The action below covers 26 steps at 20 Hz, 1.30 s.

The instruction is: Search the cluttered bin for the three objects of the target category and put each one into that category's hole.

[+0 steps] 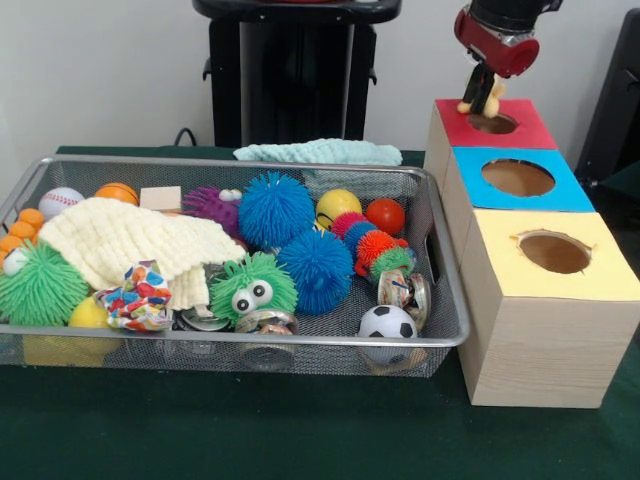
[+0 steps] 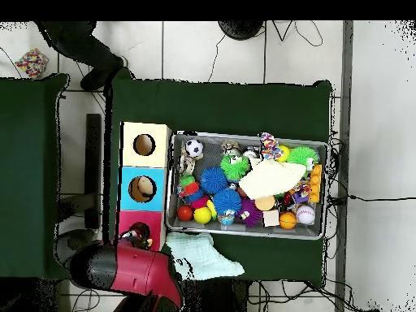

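— Green cloth covers the table [image 1: 300, 430], and from my console I read the gripper [image 1: 482, 103] as hanging over the back-left edge of the red box's hole [image 1: 491, 124], at the end of the three-box row.

— Is it carrying anything?

— Yes. The fingers are closed narrow on a small tan toy [image 1: 489, 98], a figure of some kind; I can't make out more. It hangs with its long axis upright, its lower end just above the rim.

— So what does the move turn on?

— Across toward the hole first, then down. The hole lies slightly to one side of the toy, so I judge a plain release should do it after that, provided the toy clears the rim on the side away from the blue box.

— What's in the boxes?

— In the overhead view the blue box [image 1: 520, 180] beside the gripper holds something pale tan. The yellow box [image 1: 552, 255], farthest from the gripper, looks empty. Inside the red hole I can't tell; the toy and fingers cover it.

— And the bin?

— The mesh bin [image 1: 450, 320] sits right beside the row of boxes, packed with spiky balls, a soccer ball [image 1: 386, 321], a cream knitted cloth [image 1: 125, 240] and more.
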Motion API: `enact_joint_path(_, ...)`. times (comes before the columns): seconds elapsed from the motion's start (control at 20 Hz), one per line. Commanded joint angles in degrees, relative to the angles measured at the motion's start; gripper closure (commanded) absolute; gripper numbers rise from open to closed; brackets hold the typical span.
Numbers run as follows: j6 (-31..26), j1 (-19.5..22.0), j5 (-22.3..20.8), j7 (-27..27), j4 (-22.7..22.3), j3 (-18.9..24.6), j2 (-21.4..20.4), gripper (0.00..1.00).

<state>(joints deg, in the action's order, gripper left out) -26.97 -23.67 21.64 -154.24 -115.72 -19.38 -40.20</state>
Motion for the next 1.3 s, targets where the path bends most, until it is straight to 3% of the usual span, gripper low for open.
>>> enact_joint_path(0.05,4.9,-1.1,6.9,-12.3,-1.6,10.9,5.1,1.0)
enact_joint_path(0.3,3.8,-0.7,10.7,-12.5,-2.3,12.9,3.2,1.0)
enact_joint_path(0.75,2.3,-3.7,13.7,-13.5,0.8,10.7,4.7,1.0)
enact_joint_path(1.3,2.2,-5.3,8.9,-8.8,3.3,4.8,8.7,1.0)
